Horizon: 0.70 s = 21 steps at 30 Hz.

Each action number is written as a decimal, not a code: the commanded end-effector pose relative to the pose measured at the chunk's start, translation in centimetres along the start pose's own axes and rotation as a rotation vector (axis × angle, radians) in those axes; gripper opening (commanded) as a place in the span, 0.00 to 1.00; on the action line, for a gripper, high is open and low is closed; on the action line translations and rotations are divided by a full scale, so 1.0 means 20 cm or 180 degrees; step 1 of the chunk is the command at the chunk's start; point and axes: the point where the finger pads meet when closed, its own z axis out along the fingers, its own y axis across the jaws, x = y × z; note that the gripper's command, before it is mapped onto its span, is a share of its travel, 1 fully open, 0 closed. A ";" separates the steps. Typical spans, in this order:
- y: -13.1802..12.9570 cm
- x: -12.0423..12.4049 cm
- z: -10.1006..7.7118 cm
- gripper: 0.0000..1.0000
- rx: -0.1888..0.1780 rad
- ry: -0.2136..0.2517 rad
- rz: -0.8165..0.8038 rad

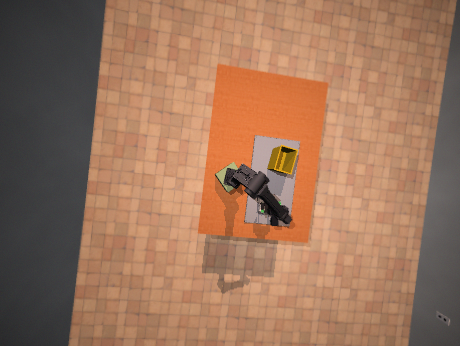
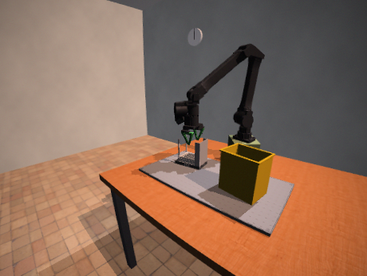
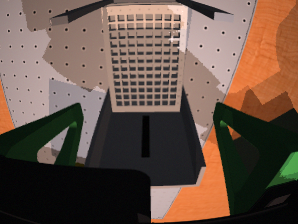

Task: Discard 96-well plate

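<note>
Two plates are stacked in rack K1 (image 2: 202, 153) at the left of the grey mat (image 2: 247, 215) on the bench (image 2: 319, 223); the upper plate (image 3: 145, 59) sits untouched in it, directly under the gripper (image 2: 193, 136), whose jaws are spread wide and empty. To the right stands bin W1 (image 2: 244, 175), upright. The risk, I judge, is a descent too deep or off-centre, so the jaws strike a rack post or pinch the lower plate too and shift it.

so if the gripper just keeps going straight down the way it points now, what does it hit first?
Most likely the upper 96-well plate on rack K1. The open gripper hangs just above the rack, fingers pointing down. Depth is unclear, so a finger could catch the rack's upright panel first.
</note>
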 end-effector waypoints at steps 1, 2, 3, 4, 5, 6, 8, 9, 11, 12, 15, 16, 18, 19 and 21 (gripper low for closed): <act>0.04 -0.01 0.01 1.00 -0.0026 -0.0042 -0.0018; 0.12 -0.06 -0.04 1.00 -0.0120 -0.0122 -0.0033; 0.09 -0.04 -0.01 1.00 -0.0085 -0.0092 -0.0027; 0.06 -0.02 0.03 1.00 -0.0047 -0.0059 -0.0022; 0.04 0.00 0.05 1.00 -0.0023 -0.0039 -0.0018; 0.04 0.00 0.06 1.00 -0.0023 -0.0039 -0.0017; 0.04 0.00 0.07 1.00 -0.0022 -0.0039 -0.0017; 0.04 -0.01 0.08 1.00 -0.0026 -0.0042 -0.0018; 0.06 -0.01 0.09 1.00 -0.0040 -0.0054 -0.0020; 0.04 0.00 0.11 1.00 -0.0023 -0.0039 -0.0019; 0.04 0.00 0.13 1.00 -0.0025 -0.0041 -0.0017; 0.06 -0.02 0.13 1.00 -0.0042 -0.0055 -0.0019; 0.06 -0.02 0.13 1.00 -0.0042 -0.0055 -0.0019; 0.07 -0.02 0.13 1.00 -0.0053 -0.0065 -0.0029; 0.04 0.00 0.17 1.00 -0.0021 -0.0037 -0.0019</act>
